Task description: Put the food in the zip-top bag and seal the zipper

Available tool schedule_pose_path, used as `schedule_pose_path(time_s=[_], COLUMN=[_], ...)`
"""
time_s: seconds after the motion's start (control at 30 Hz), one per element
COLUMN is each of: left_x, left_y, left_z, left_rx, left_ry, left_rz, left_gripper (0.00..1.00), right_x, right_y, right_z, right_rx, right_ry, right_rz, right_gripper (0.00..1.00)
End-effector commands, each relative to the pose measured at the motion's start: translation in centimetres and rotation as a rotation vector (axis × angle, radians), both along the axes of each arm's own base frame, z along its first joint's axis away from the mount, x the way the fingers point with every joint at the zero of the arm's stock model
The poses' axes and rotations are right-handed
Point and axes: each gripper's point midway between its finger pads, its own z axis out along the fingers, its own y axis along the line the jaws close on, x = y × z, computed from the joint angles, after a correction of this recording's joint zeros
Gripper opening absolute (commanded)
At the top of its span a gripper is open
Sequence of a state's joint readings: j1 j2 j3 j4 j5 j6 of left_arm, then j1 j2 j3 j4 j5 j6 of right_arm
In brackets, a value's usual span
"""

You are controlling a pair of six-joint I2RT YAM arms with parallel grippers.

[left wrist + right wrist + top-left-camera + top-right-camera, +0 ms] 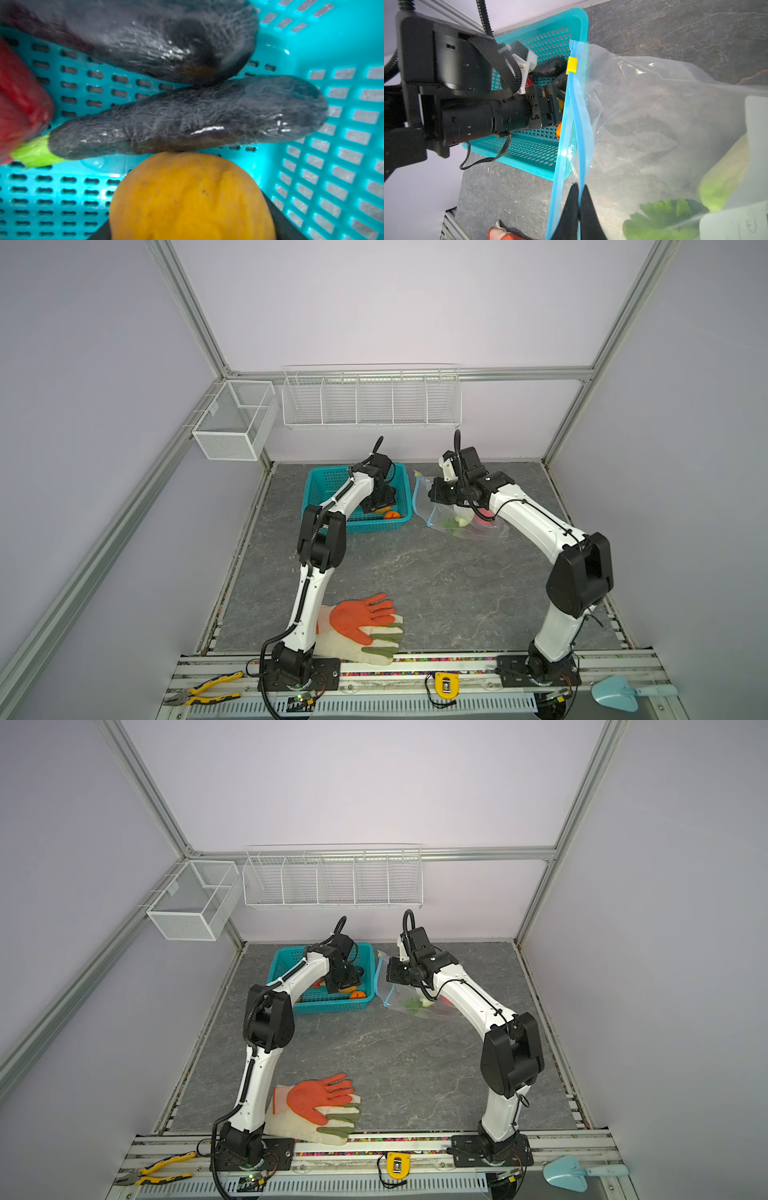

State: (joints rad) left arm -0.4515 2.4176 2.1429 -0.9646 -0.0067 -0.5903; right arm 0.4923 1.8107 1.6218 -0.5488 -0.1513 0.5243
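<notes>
My left gripper [377, 506] [189, 225] reaches down into the teal basket [332, 526] [342, 145]. Its fingers [277, 218] press both sides of a yellow-orange fruit [191, 197] that rests on the basket floor. Beside it lie two dark eggplants [187, 120], a red pepper [18, 99] and a small orange [391, 514]. My right gripper [434, 493] [578, 187] is shut on one lip of the zipper [580, 116], holding the zip-top bag [457, 526] [654, 124] open. The yellow slider [571, 65] sits at the far end. Green leafy food [662, 216], a pale piece [720, 182] and a red piece [484, 517] lie inside.
Orange-and-white gloves [361, 626] lie near the front edge beside the left arm's base. Pliers [203, 693], a yellow tape measure [446, 685] and a light blue trowel [623, 693] rest on the front rail. White wire baskets [372, 400] hang on the back wall.
</notes>
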Motion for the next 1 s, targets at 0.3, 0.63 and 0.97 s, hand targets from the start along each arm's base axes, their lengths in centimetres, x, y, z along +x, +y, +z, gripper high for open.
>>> schedule_pose_path(time_s=[0.3,0.63,0.97], left_x=[-0.8,-1.2,-1.8], left_y=[0.5,0.6,0.4], left_z=[3.4,4.1,5.4], left_rx=[-0.030,-0.045,-0.078], left_ry=[-0.042,-0.052,-0.066], left_rz=[0.020,0.024,0.025], left_gripper=[0.67,0.66,0.65], right_x=[0.5,0.3,0.3], right_y=[0.5,0.5,0.6], right_z=[0.6,0.5,0.6], right_rx=[0.024,0.020,0.022], right_ry=[-0.013,-0.012,-0.013], right_rz=[0.000,-0.001,0.002], right_gripper=[0.06,0.06,0.06])
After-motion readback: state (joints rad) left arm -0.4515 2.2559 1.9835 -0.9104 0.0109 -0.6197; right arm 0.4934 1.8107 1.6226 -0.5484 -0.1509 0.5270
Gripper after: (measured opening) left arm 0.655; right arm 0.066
